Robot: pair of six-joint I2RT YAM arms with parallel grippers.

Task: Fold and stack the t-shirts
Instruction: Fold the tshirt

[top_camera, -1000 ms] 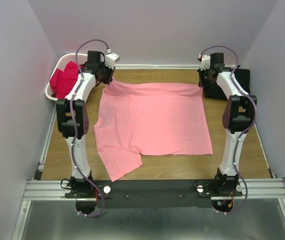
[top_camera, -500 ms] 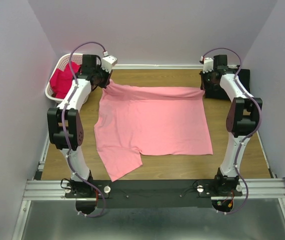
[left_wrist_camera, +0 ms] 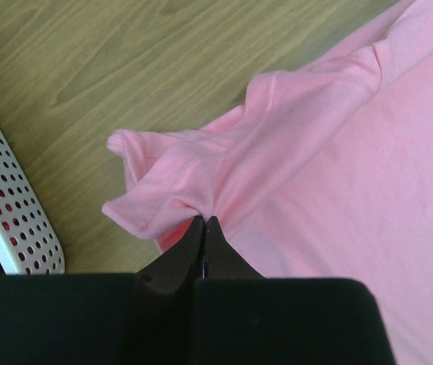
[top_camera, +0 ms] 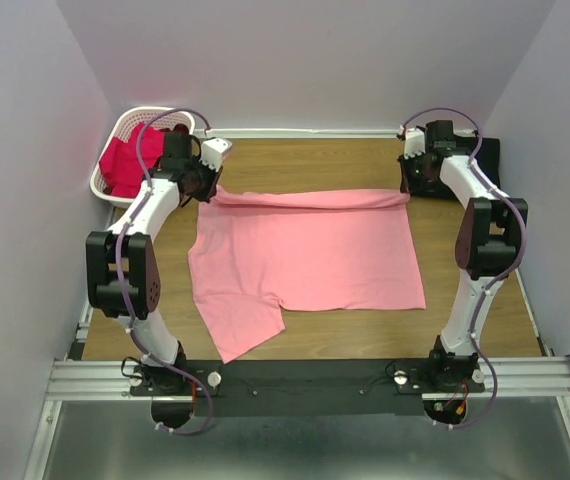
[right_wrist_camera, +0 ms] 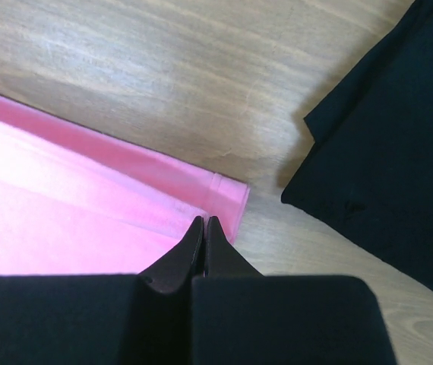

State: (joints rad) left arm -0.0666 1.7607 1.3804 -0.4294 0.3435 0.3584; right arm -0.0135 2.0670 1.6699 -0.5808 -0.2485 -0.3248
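On wood-grain table [top_camera: 315, 325] | soft salmon-pink t-shirt [top_camera: 305, 250] | far hem bunched

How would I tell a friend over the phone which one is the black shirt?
On the wooden table, look to the far right corner, behind the right arm. The black t-shirt lies there. It is the only dark cloth: the salmon-pink t-shirt is spread mid-table, and the magenta-red t-shirts sit in the white basket.
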